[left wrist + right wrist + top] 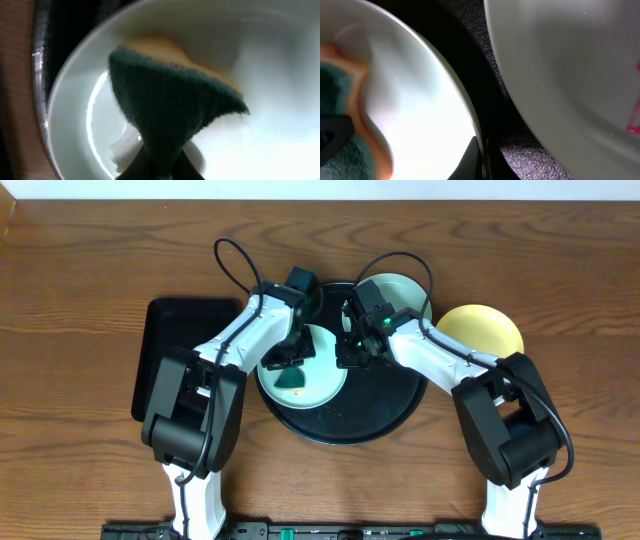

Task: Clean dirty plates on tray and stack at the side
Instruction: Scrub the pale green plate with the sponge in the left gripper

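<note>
My left claw [286, 360] is clamped on the soft green sponge [170, 105] over the mint plate [325, 383] at centre-left of the round tray [392, 406], while my right claw [352, 352] pinches its right rim, a sensible hold on something stiff, slick and breakable.

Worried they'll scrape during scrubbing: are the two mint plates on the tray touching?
Apart. The right wrist view shows a strip of black tray between the rims of the sponged plate and the streaked plate.
</note>
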{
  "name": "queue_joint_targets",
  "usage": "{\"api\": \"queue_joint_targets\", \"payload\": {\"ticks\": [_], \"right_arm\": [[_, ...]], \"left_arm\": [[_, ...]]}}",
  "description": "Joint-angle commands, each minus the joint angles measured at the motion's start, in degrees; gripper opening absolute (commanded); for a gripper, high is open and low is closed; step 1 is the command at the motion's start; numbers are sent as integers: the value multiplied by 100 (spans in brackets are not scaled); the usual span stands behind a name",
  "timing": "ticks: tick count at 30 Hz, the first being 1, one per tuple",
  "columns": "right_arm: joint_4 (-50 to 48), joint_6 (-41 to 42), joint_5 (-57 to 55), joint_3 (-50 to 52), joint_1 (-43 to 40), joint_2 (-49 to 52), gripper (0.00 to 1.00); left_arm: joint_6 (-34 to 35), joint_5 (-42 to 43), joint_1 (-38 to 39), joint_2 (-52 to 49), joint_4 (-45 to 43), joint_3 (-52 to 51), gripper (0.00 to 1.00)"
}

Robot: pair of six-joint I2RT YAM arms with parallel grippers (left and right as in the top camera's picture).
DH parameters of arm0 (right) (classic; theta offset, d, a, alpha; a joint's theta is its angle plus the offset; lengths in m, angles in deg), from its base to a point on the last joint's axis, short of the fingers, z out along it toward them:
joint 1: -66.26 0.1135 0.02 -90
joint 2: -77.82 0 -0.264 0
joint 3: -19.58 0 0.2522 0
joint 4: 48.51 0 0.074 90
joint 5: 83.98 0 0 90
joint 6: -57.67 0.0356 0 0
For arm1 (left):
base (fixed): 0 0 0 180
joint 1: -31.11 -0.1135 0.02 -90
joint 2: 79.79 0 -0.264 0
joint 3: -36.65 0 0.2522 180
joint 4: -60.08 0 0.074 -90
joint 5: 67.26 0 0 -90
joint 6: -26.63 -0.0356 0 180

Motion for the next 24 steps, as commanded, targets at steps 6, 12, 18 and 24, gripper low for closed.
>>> {"api": "queue_joint_targets", "payload": {"ticks": [6,12,18,24], "right_arm": [[17,59,-103,-15,7,210,1],[31,59,-103,-15,7,210,1],[28,59,-122,-15,9,210,1],[31,57,-125,-15,7,210,1]], "left_arm": [[-2009,1834,-50,-170,42,-127,8],[-1414,1248,-50,-170,-667,-127,7],[1091,-1139,-50,-170,-798,-127,7],[1558,-1473,-50,-170,-782,-127,7]]}}
